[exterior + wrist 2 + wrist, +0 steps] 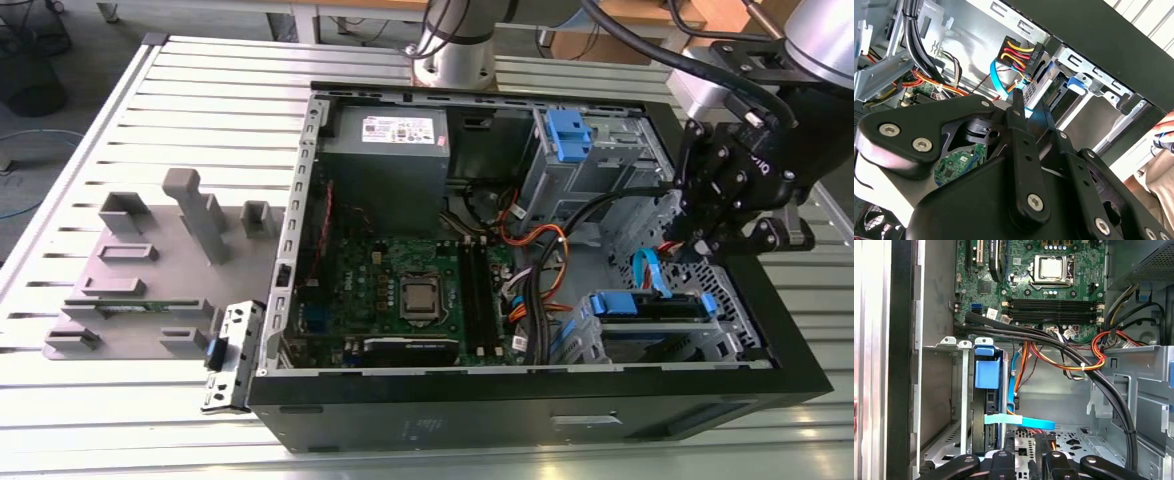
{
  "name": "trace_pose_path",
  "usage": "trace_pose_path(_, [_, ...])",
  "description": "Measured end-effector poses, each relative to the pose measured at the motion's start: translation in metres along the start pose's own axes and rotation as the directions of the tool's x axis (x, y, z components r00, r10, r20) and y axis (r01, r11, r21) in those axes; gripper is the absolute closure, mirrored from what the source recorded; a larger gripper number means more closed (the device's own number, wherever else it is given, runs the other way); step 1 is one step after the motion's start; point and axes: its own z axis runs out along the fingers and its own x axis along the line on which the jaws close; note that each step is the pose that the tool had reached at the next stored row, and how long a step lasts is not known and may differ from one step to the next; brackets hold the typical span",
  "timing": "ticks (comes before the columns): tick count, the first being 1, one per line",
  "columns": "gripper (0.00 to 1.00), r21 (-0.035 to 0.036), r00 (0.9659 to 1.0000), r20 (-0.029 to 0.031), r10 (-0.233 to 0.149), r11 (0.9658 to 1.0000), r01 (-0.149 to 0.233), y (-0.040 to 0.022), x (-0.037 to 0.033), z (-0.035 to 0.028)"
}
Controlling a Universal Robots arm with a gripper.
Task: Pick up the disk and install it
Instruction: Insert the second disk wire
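The disk (650, 305), framed by its blue carrier, sits in the drive bay at the case's front corner, on the exterior view's lower right. In the first wrist view the disk (987, 390) stands on edge in that bay, blue tab outward. My black gripper (714, 245) hangs just above and beyond the bay, inside the case (534, 405). Both wrist views show my gripper (1025, 440) (1030, 107) slightly open, a narrow gap between the fingers and nothing held. A light blue data cable (1021, 421) lies between it and the disk (1054, 82).
A bundle of black, orange and red cables (1079, 360) crosses the case over the motherboard (414, 290). The grey power-supply box (387, 150) and a second blue carrier (567, 135) sit at the back. A grey fixture plate (147, 270) lies left of the case.
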Motion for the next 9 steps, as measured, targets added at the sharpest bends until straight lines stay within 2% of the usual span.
trace_pose_path(5, [0.69,-0.0001,1.0,0.0,0.0,1.0,0.0,-0.0019,-0.0018,0.0003])
trace_pose_path(9, [0.69,-0.0001,1.0,-0.0001,0.0,1.0,0.0,-0.0064,-0.0028,0.0005])
